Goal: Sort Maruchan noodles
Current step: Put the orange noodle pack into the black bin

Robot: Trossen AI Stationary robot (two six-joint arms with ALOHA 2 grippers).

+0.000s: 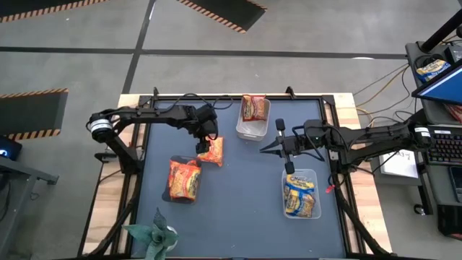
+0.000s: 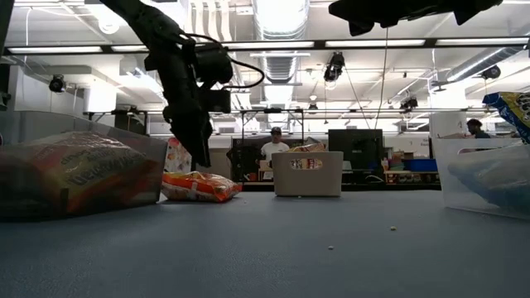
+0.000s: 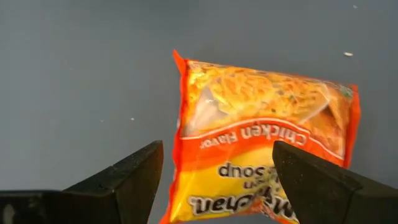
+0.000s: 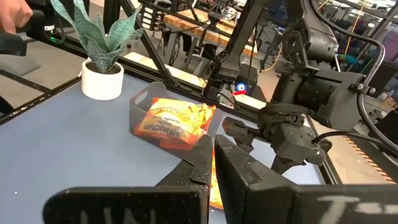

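Observation:
One orange-red Maruchan packet [image 1: 211, 151] lies flat on the dark grey mat, seen large in the left wrist view [image 3: 261, 149] and in the low view [image 2: 199, 186]. My left gripper [image 1: 205, 142] hangs open just above it, one finger on each side of the packet's yellow end [image 3: 214, 180], touching nothing. More orange packets fill the clear tub near the plant [image 1: 184, 179], and the far tub [image 1: 253, 110] holds just one. Blue-and-yellow packets sit in the right tub [image 1: 299, 195]. My right gripper [image 1: 268, 146] hovers shut, high over the mat's middle [image 4: 211, 158].
A small potted plant [image 1: 155, 235] stands at the mat's near edge. The three clear tubs sit left-near [image 2: 74, 174], far-middle [image 2: 308, 174] and right-near [image 2: 489, 178]. Bare mat [image 1: 245, 202] lies between them. People sit in the room beyond the table.

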